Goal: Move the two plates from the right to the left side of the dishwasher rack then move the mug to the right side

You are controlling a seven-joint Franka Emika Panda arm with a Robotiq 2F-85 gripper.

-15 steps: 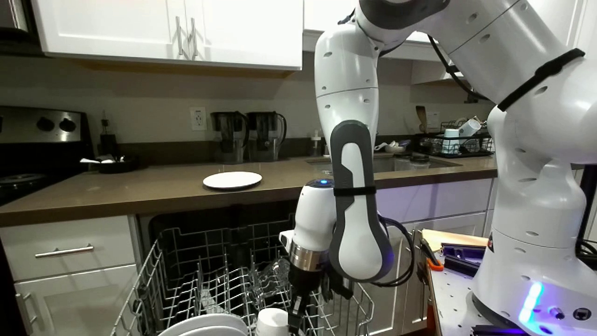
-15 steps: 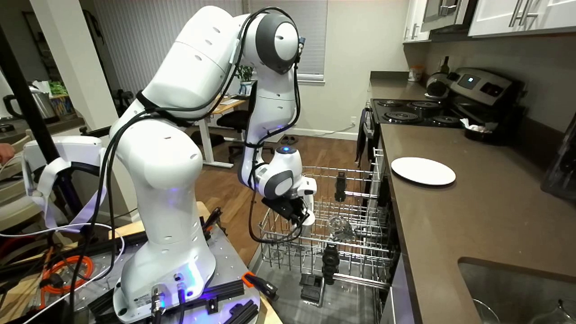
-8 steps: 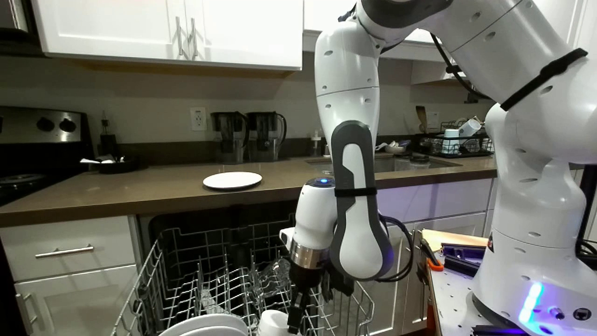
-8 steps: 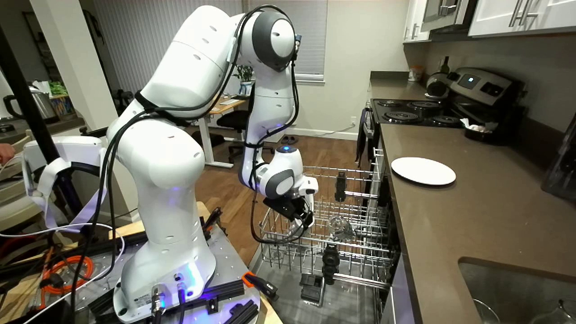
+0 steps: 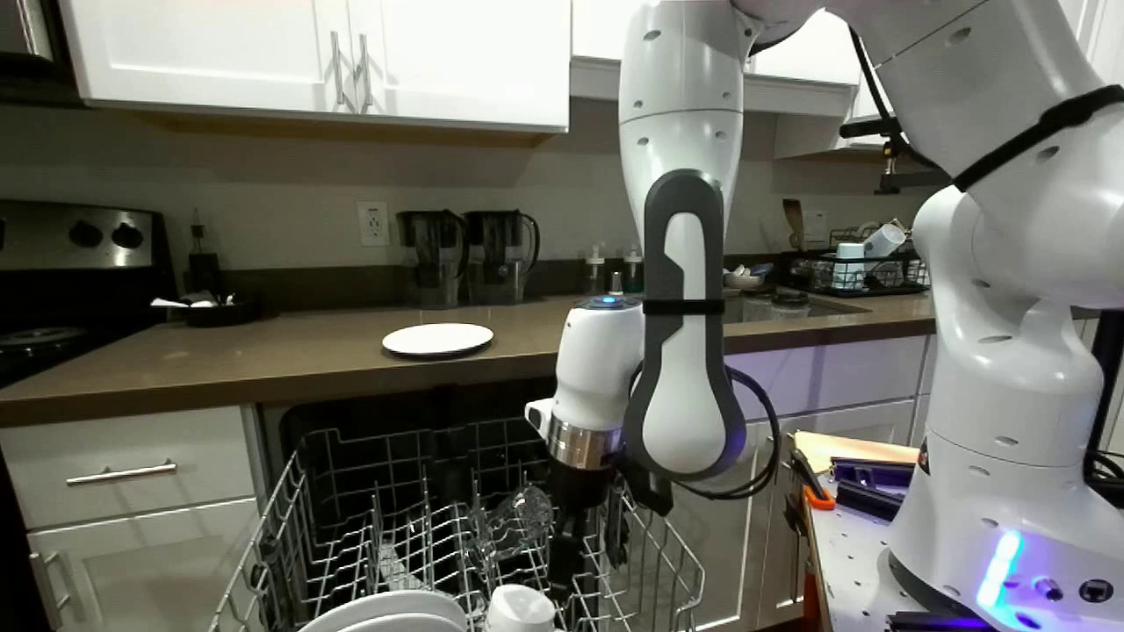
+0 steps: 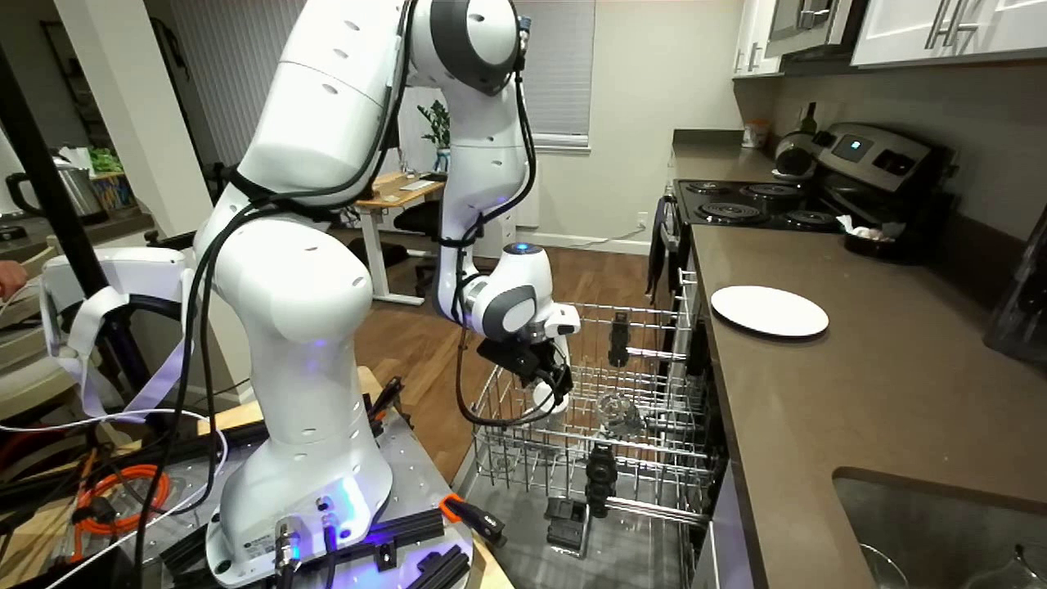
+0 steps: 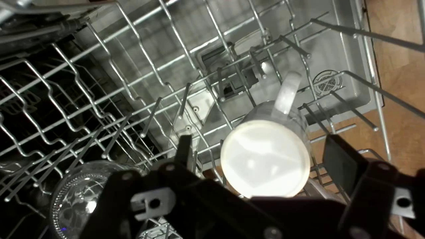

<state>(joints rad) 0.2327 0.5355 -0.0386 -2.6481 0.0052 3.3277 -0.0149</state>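
The mug [image 7: 265,159] stands bottom up in the dishwasher rack [image 5: 329,432], its handle pointing away from the gripper in the wrist view. My gripper [image 7: 264,154] is open above it, one finger to each side with gaps between them and the mug. In an exterior view the gripper [image 5: 566,570] hangs just right of the mug [image 5: 518,607]. Left of the mug are the two plates [image 5: 386,606], cut off by the frame's bottom edge. In an exterior view the mug [image 6: 550,397] is partly covered by the gripper and cables.
A clear glass item [image 7: 83,199] sits in the rack beside the gripper. Upright tines [image 7: 186,99] stand around the mug. The brown counter [image 6: 818,393] runs alongside, bearing a lone white plate [image 5: 437,339].
My gripper has opened and risen off the mug, with the arm shifting upward. The mug stays in the rack, now showing more of its bottom. The two plates have not moved.
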